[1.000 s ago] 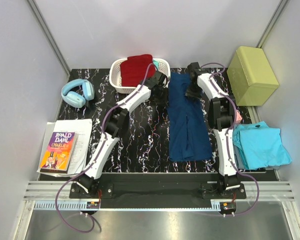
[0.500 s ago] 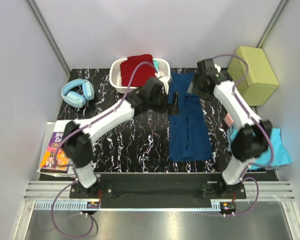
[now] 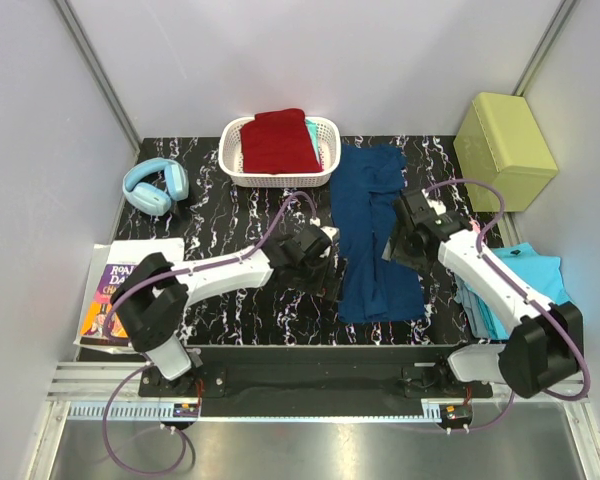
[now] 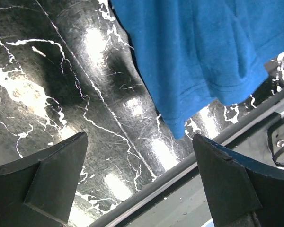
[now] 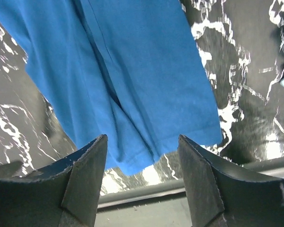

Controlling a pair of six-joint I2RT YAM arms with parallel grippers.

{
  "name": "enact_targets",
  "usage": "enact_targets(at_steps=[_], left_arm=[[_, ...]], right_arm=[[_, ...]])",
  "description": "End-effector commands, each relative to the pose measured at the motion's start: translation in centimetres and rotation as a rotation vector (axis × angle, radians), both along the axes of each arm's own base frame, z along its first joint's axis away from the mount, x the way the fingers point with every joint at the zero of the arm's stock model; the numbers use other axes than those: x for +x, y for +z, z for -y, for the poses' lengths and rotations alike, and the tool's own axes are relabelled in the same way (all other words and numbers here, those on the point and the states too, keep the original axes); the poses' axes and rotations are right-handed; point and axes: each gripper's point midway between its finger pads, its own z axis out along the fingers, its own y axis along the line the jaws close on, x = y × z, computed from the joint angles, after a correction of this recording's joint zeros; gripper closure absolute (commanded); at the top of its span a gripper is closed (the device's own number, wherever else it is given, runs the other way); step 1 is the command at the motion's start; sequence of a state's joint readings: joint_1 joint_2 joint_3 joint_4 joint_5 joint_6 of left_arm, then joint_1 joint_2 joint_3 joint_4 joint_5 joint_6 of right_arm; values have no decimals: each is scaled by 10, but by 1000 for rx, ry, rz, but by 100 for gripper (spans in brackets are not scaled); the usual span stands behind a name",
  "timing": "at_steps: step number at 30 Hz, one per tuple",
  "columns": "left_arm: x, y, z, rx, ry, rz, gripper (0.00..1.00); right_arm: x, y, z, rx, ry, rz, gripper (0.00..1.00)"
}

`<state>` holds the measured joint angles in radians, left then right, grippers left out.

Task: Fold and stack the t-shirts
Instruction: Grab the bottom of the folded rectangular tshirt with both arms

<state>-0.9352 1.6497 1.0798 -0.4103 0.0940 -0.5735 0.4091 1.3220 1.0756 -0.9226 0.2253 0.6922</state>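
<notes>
A navy blue t-shirt [image 3: 377, 235], folded lengthwise into a long strip, lies flat in the middle of the black marbled table. My left gripper [image 3: 329, 274] hovers open just left of its near end; the hem corner [image 4: 213, 80] shows ahead of the empty fingers [image 4: 52, 175]. My right gripper [image 3: 393, 251] hangs open above the strip's right side, and the hem [image 5: 146, 142] shows between its fingers [image 5: 87, 175]. A dark red t-shirt [image 3: 278, 139] sits in the white basket [image 3: 233, 165]. A turquoise t-shirt [image 3: 528, 285] lies at the right edge.
Light blue headphones [image 3: 155, 186] lie at the far left. A book [image 3: 115, 300] rests on papers at the near left. A yellow-green box [image 3: 505, 150] stands at the far right. The metal rail [image 4: 180, 189] runs along the table's near edge.
Both grippers have let go of the navy shirt's far end and opened. Both arms have drawn back toward the near end of the strip.
</notes>
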Motion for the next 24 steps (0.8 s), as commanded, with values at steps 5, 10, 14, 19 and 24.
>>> enact_targets(at_steps=[5,10,14,19,24], left_arm=[[-5,3,21,43,-83,58,1],[-9,-3,18,66,-67,66,1],[-5,2,6,73,-10,102,1],[6,20,-11,63,77,181,1],[13,30,-28,40,147,217,1]], right_arm=[[-45,-18,-16,33,10,-53,35],[-74,-32,-48,2,134,-111,37],[-81,-35,-61,-46,190,-114,38],[-83,-41,-63,-109,228,-130,43],[-83,-50,-56,-158,215,-136,48]])
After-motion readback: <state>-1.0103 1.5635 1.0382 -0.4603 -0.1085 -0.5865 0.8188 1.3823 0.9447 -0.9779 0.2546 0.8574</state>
